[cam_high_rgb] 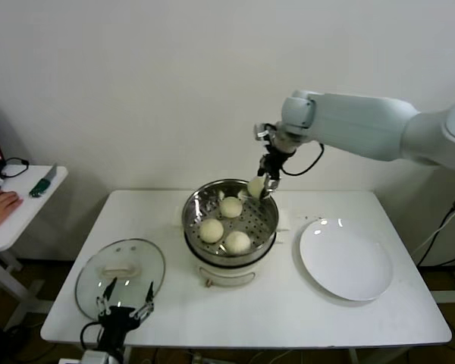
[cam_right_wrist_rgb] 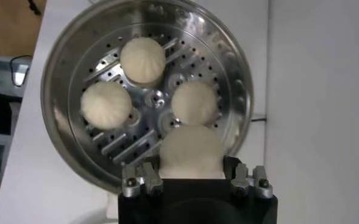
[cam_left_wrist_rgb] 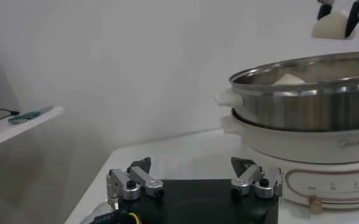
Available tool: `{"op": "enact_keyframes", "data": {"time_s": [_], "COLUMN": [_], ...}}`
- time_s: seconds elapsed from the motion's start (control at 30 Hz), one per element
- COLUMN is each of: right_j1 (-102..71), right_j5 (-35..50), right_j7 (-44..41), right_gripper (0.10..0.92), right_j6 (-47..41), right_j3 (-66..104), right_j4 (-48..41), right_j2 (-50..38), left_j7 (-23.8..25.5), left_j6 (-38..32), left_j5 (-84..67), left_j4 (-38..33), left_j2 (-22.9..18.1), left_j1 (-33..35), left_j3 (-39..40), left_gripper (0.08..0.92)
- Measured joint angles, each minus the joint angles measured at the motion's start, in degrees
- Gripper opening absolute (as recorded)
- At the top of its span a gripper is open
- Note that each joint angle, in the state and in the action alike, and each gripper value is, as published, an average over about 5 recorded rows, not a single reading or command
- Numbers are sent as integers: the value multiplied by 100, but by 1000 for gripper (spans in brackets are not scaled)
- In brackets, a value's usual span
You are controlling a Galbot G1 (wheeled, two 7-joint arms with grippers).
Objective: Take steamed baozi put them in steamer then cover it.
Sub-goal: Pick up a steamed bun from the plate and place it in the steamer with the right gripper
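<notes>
The shiny steamer [cam_high_rgb: 269, 227] sits on its white pot base mid-table, with three steamed baozi [cam_high_rgb: 211, 230] [cam_high_rgb: 237, 241] [cam_high_rgb: 230, 206] on its perforated floor. My right gripper [cam_high_rgb: 258, 187] hangs over the steamer's back right rim, shut on another baozi [cam_right_wrist_rgb: 190, 151]; the right wrist view shows it squeezed between the fingers above the basket [cam_right_wrist_rgb: 69, 55]. The glass cover [cam_high_rgb: 140, 258] with its white handle lies flat at the table's front left. My left gripper [cam_high_rgb: 126, 297] hovers open over the cover's near edge, empty, as the left wrist view confirms [cam_left_wrist_rgb: 191, 173].
A flat white plate [cam_high_rgb: 346, 262] lies bare at the right of the table. A small side table [cam_high_rgb: 19, 201] at far left carries a person's hand and small items. The wall stands close behind the steamer.
</notes>
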Motion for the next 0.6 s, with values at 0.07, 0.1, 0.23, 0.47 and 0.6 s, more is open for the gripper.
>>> {"op": "enact_keyframes", "data": {"time_s": [0.07, 0.1, 0.23, 0.47, 0.6], "right_j1": [-29, -54, -184, -435, -573], "right_j5": [63, 84, 117, 53, -32], "right_j7": [38, 54, 107, 174, 210], "right_gripper": [670, 670, 670, 676, 680], "right_j6": [-23, -33, -63, -75, -82], "right_j3": [-105, -153, -315, -474, -497], "right_j4": [-2, -5, -17, -72, -118], "right_j2": [123, 178, 346, 484, 541], "left_j7": [1, 1, -2, -11, -11], "left_j6": [-5, -7, -10, -10, -10], "left_j5": [-8, -14, -39, -83, -99], "left_j4": [13, 19, 48, 87, 118], "left_j2": [15, 21, 39, 93, 120], "left_j1": [7, 10, -3, -48, -55], "left_j3": [-8, -13, -30, -70, -78], "left_gripper": [823, 823, 823, 823, 823]}}
